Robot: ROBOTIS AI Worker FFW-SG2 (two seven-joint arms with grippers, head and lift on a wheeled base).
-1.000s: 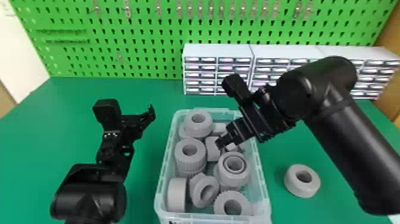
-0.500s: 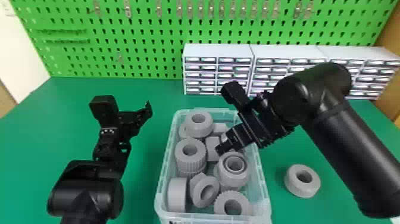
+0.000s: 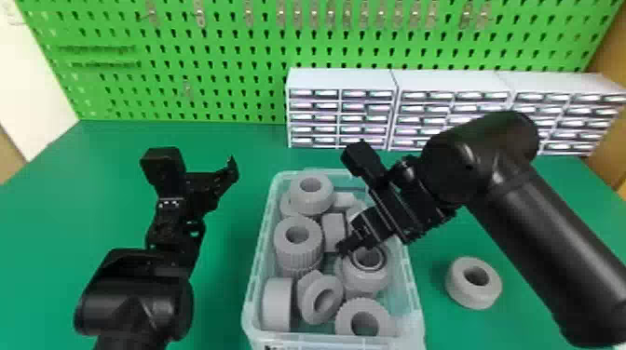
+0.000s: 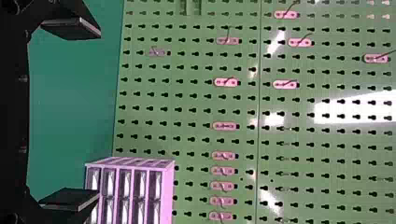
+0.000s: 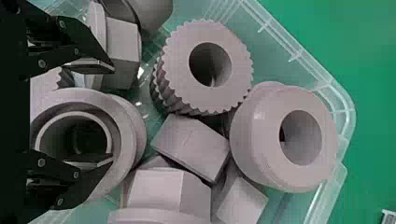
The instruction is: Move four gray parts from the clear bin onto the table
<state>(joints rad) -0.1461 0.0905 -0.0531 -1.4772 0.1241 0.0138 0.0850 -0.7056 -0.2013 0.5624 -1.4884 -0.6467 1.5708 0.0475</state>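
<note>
gray and crammed in bin (image 3: 335,342); open at right gripper (image 5: 112,113) and left gripper (image 4: 99,114); could slip off ring (image 5: 122,133), closing off-centre.

I can't make out a single word or number from where I'm standing. There's a small dark marking (image 3: 274,347) low on the near end of the clear, rectangular plastic bin (image 3: 416,302), cut off at the head view's bottom edge, and whatever it might say is too small and blurred for me to read. The white, box-shaped cabinets of little drawers (image 3: 343,79) have pale, shiny patches across their drawer fronts; I can't tell whether those are labels or just glare, and they spell nothing I can read.
</note>
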